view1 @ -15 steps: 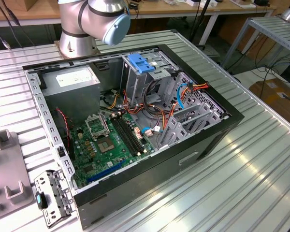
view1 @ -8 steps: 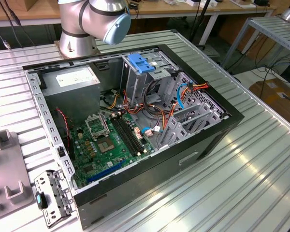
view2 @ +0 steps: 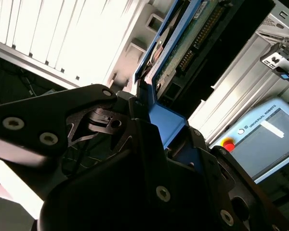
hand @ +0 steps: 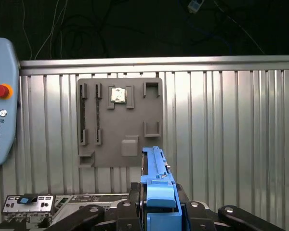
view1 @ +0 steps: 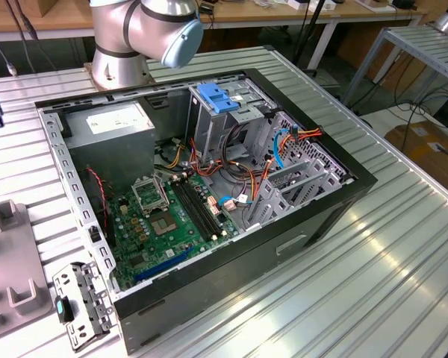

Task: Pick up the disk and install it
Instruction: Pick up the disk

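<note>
Above the ribbed metal table (hand: 231, 120), the gripper (hand: 156, 215) is clamped on the disk (hand: 154, 166), held edge-on near the grey tray (hand: 135, 120); holding it square to the drive cage (view1: 209, 128), upper centre in the exterior view, likely matters.

a ribbed aluminium counter (view1: 358, 283) spans the foreground. far behind stands a wooden workbench (view1: 246, 13) with dangling cables (view1: 308, 33); on the exterior view's right, a cardboard box (view1: 429, 145) sits on the floor (view1: 384, 119).

Drive cage (view1: 222, 123): open from above. Cables (view1: 282, 145) crowd the exterior view's right of it; power-supply box (view1: 104, 128) stands near on the exterior view's left.
</note>
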